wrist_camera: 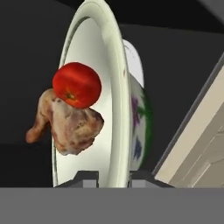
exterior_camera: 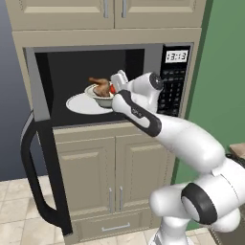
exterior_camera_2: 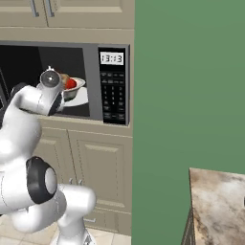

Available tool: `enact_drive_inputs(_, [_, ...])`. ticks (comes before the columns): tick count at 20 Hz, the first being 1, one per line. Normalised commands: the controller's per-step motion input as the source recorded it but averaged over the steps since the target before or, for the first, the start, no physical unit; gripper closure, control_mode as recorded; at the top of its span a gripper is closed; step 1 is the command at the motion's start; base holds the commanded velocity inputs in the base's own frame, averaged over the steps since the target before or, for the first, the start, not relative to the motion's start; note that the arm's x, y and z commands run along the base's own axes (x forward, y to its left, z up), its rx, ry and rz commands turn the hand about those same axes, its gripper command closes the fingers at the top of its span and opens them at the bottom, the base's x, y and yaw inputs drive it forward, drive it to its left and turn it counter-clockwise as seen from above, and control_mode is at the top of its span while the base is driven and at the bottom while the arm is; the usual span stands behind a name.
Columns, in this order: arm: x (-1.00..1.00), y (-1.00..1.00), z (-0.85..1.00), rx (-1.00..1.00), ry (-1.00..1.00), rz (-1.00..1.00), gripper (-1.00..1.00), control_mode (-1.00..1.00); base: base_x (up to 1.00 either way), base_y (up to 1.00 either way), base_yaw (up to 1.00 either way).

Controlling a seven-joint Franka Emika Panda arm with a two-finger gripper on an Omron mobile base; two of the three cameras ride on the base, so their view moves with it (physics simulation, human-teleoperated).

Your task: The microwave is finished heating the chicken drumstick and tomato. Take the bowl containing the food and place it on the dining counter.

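The microwave stands open, and the pale bowl is inside it over a flat white plate. In the bowl lie the brown chicken drumstick and the red tomato. My gripper reaches into the cavity and is shut on the bowl's right rim. The hand view shows the rim running between my fingertips, with the tomato resting beside the drumstick. The right base view has the bowl just past my wrist, and a corner of the dining counter at lower right.
The microwave door hangs wide open to the left, its black handle sticking out toward me. Beige cabinets sit above and below the microwave. A green wall separates the microwave from the counter on the right.
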Motion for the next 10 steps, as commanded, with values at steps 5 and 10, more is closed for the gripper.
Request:
enact_drive_inputs(5, [-1.00, 0.00, 0.64, 0.01, -0.05, 0.03, 1.00, -1.00, 0.00, 0.00, 0.00])
enact_drive_inputs(10, [-1.00, 0.00, 0.65, 0.00, 0.02, 0.12, 1.00, -1.00, 0.00, 0.00, 0.00])
